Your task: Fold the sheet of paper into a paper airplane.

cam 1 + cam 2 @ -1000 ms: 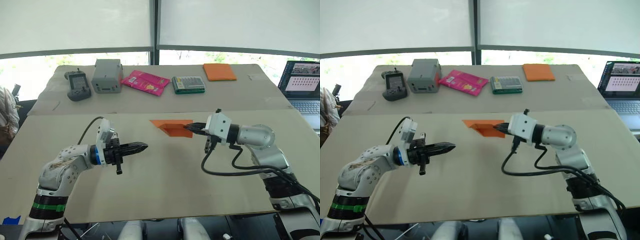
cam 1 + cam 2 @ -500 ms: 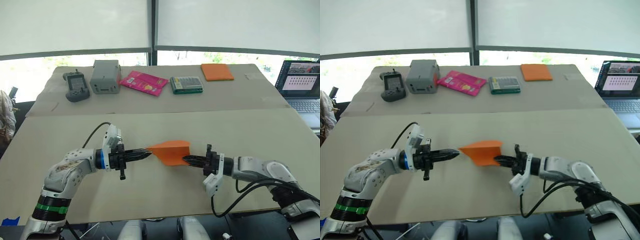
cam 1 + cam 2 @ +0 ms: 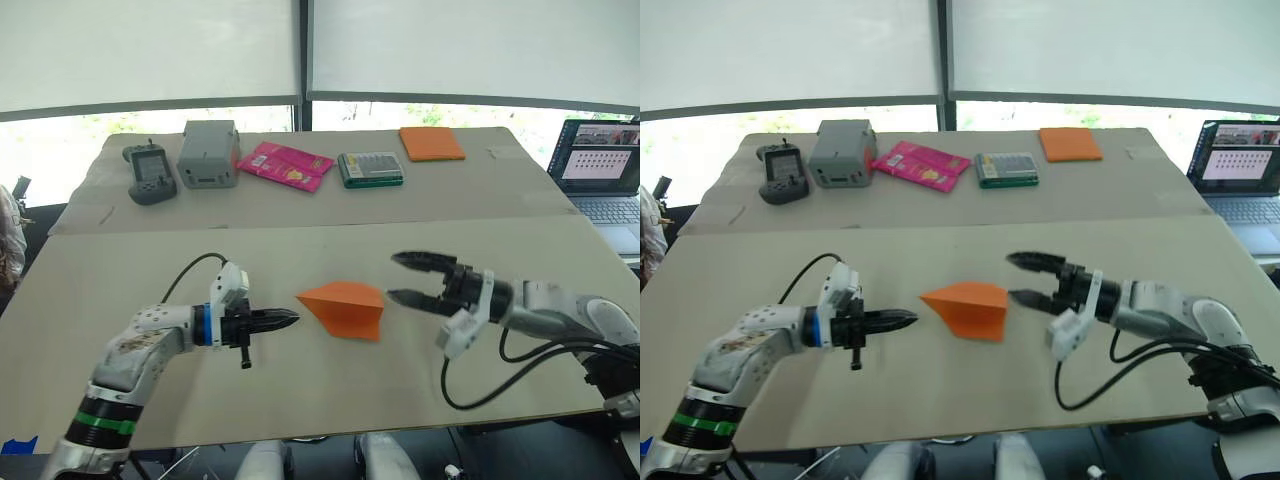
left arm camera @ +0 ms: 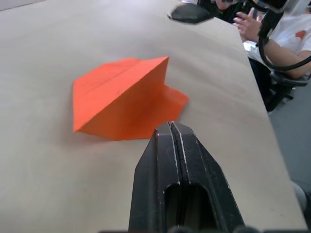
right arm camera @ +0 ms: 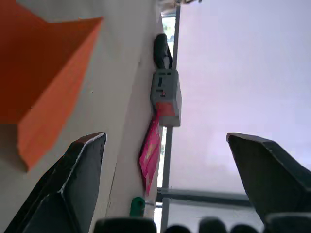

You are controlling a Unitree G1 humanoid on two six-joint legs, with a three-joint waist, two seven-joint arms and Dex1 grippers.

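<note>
The paper airplane [image 3: 343,308] now lies flat on the near table [image 3: 330,390], free of both grippers; half a second ago it hung in the air with the right gripper clamped on its wide end and the left tips at its nose. The right gripper [image 3: 408,279] has let go and backed off to the plane's 3 o'clock, its fingers spread wide with the lower tip just beside the wide end but apart from it. The left gripper [image 3: 284,319] sits at the plane's 9 o'clock, fingers pressed together on nothing, tips just short of the nose; the left wrist view shows the layered wedge [image 4: 122,97] resting on the table just beyond those shut fingers. The paper is already a narrow, creased wedge, but the release looks like a change of grip, not the set-down after the final fold. Well away at 12 o'clock on the far table, the orange pad [image 3: 431,143], the pink packet [image 3: 286,165] and the grey box [image 3: 209,153] are not involved.
</note>
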